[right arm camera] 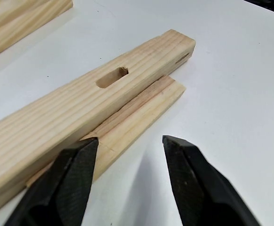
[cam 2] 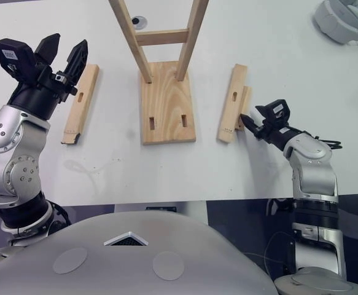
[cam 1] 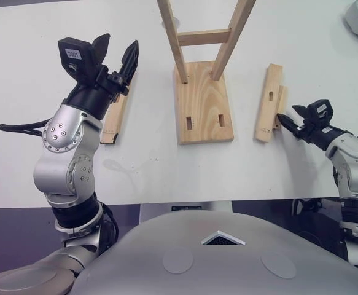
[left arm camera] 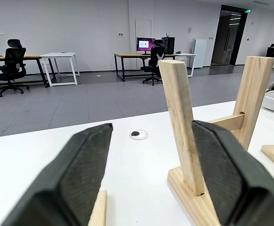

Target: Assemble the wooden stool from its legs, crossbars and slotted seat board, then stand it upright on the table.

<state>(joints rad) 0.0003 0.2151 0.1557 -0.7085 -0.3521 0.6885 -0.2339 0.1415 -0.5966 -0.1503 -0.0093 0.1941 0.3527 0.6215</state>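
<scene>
Counter (cam 1: 37, 55): white, carries all the parts.

Seat board (cam 1: 204, 132): lies flat in the middle of the counter. Two upright legs (cam 1: 174, 43) stand in its far end, joined by a crossbar (cam 1: 203, 38) between them. The two slots at its near end are open.

Left loose leg (cam 2: 83, 101): flat on the counter, left of the seat board and apart from it, running far to near. One slot shows in its top face. From the head, my left arm covers part of it.

Right loose leg (cam 1: 268, 101): flat on the counter, right of the seat board, also running far to near, slot facing up. A thinner loose crossbar (right arm camera: 137, 110) lies along its right side, touching it.

Left fingers (cam 1: 129, 61): part open, holding nothing, raised above the counter over the far end of the left loose leg. In the wrist view the upright legs stand beyond the two pads.

Right fingers (right arm camera: 75, 179): apart, holding nothing, low at the right side of the right loose leg. One tip sits at the near end of the loose crossbar, the other over bare counter just to its right. I cannot tell whether either tip touches wood.

Small round grommet (cam 2: 139, 20): set in the counter beyond the seat board.
</scene>
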